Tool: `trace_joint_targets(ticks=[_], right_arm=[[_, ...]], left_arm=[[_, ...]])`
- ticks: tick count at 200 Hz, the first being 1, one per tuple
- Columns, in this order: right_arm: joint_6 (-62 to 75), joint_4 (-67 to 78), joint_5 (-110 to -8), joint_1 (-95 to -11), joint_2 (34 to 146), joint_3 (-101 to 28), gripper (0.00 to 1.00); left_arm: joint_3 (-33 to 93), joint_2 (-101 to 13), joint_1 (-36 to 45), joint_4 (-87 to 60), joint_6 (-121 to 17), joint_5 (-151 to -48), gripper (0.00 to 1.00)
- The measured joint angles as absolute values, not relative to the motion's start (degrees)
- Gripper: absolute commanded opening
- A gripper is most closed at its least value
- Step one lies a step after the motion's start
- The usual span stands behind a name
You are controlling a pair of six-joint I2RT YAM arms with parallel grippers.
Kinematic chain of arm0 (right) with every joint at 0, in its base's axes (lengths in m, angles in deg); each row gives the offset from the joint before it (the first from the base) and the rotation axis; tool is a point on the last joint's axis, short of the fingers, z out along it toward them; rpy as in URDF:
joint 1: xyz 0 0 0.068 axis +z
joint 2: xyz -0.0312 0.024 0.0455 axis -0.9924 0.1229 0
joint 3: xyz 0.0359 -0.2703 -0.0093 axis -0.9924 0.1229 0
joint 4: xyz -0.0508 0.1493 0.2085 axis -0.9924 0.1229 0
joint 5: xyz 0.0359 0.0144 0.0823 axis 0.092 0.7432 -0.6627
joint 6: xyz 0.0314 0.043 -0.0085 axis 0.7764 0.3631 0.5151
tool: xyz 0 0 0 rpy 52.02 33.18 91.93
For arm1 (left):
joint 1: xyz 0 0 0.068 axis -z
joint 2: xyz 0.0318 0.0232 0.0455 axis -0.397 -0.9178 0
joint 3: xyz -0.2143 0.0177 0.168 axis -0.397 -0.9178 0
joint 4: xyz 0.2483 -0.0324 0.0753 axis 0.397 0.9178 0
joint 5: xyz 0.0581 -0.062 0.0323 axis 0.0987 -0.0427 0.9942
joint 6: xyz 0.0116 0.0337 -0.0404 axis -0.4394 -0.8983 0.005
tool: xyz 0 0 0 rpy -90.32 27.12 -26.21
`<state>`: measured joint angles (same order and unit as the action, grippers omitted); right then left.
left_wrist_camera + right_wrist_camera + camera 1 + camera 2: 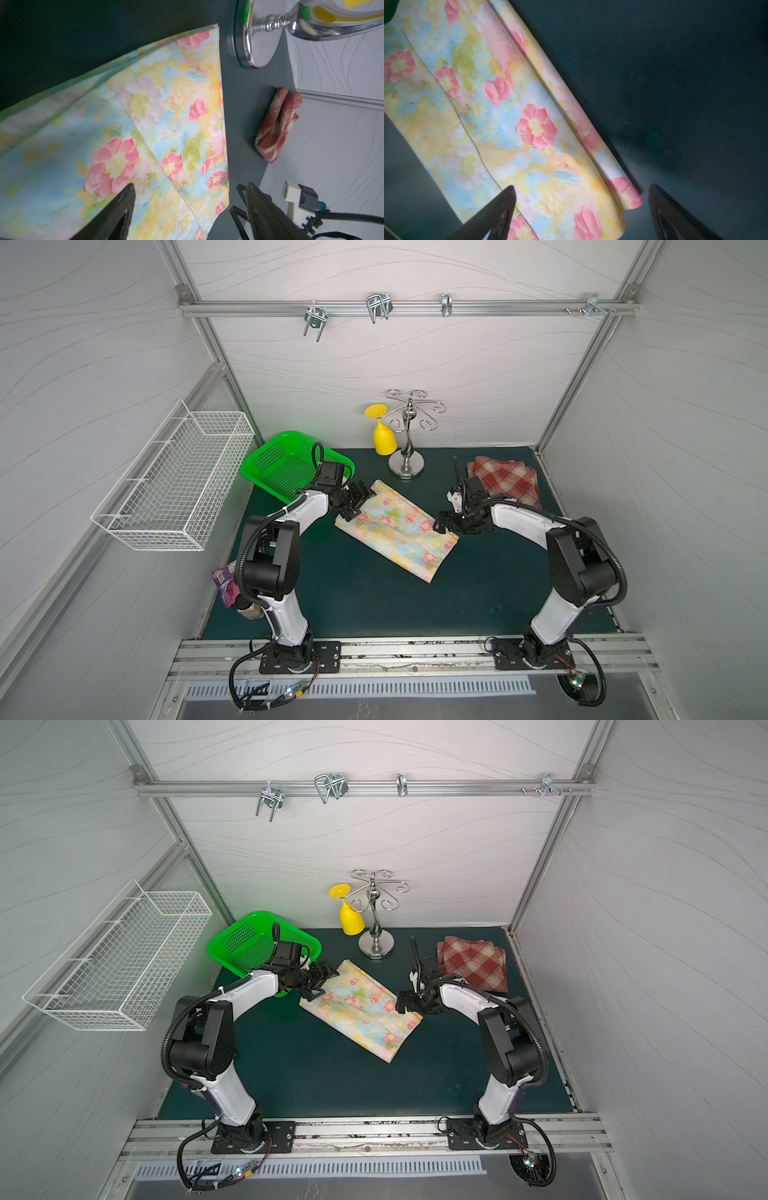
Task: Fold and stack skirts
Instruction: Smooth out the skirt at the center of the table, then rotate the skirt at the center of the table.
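Note:
The pale yellow-blue skirt with pink flowers [395, 526] [361, 1011] lies folded and flat on the middle of the green mat, running diagonally. The red-brown and cream plaid skirt [505, 481] [473, 963] [278, 124] lies folded at the back right corner. My left gripper [356, 502] [322, 982] [190, 187] is open over the flowered skirt's [145, 124] back left end, holding nothing. My right gripper [437, 524] [401, 1002] [583, 187] is open over the skirt's [508, 124] right corner, where the folded edge curls up slightly; nothing is gripped.
A green plastic basket [286, 460] stands at the back left, just behind the left arm. A chrome cup stand [406, 466] with a yellow cup [384, 439] hanging from it is at the back middle. A white wire basket [174, 481] hangs on the left wall. A purple wrapper [226, 585] lies by the left arm's base.

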<state>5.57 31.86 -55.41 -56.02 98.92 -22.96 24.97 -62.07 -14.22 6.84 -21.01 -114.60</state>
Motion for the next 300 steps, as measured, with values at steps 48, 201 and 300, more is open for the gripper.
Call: trace_joint_targets(ticks=[48,201,300], right_arm=[[7.80,32.65,-53.70,-48.72,91.82,-21.71,0.99],[11.25,30.47,-53.05,-50.28,101.69,-20.47,0.99],[9.90,30.14,-52.90,-52.22,106.92,-26.15,0.99]], left_arm=[[19.99,-55.80,-14.18,7.47,-22.85,-114.62,0.86],[12.32,-59.12,-14.16,2.93,-24.51,-114.90,0.86],[10.02,-60.54,-14.18,-2.52,-24.25,-115.01,0.85]])
